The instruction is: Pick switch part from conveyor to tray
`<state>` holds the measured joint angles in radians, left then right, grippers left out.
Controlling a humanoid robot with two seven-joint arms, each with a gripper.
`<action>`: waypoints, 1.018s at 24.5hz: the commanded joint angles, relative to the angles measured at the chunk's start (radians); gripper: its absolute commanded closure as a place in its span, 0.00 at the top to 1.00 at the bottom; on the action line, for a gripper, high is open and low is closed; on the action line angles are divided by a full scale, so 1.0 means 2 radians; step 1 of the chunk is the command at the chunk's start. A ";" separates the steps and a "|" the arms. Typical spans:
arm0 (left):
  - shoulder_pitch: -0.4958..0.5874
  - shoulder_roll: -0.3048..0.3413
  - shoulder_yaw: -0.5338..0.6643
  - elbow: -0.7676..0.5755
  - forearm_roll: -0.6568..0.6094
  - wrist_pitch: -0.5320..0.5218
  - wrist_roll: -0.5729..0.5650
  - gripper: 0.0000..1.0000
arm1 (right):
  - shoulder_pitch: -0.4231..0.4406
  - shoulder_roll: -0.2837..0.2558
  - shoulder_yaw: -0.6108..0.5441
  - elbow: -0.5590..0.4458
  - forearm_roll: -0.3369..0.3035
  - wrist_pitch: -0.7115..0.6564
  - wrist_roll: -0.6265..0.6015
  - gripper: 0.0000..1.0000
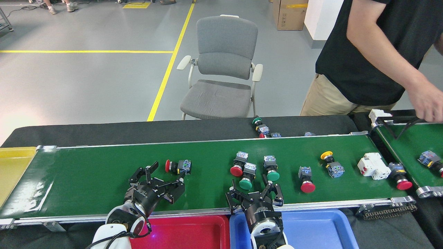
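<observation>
The conveyor [104, 173] is a long dark-green belt with silver rails running left to right. On it lie several switch parts: a red-capped one [177, 166] lying on its side, a cluster of two red- and green-capped ones [242, 167] plus another green one [271, 169], a red one [306, 179], a yellow one [331, 164] and a white block [373, 166]. My left gripper [158, 176] stands open just in front of the lone red switch part. My right gripper [254, 192] stands open just below the cluster. A red tray [187, 231] and a blue tray [311, 228] sit below the belt.
A yellow bin [14, 166] stands at the belt's left end. A second short green belt [412, 145] at the right carries more switch parts. A person in a black shirt [377, 48] reaches over it. A grey chair [221, 76] stands behind.
</observation>
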<state>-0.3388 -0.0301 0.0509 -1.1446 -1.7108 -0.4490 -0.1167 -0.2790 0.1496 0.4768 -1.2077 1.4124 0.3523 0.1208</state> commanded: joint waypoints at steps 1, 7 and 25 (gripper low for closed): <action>-0.013 0.002 0.000 0.008 -0.001 0.004 0.002 1.00 | -0.019 0.005 0.001 0.008 -0.007 0.003 -0.001 0.66; -0.015 0.004 0.001 0.015 -0.001 0.014 0.002 1.00 | -0.028 0.003 0.020 0.012 -0.007 -0.004 -0.001 0.07; 0.069 0.009 0.002 -0.090 0.008 0.009 0.031 0.33 | 0.096 -0.070 0.180 -0.193 0.004 -0.153 -0.021 1.00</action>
<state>-0.2109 -0.0198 0.0517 -1.2634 -1.6990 -0.3482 -0.0744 -0.0800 0.0147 0.8386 -1.5758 1.4183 0.0644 0.0981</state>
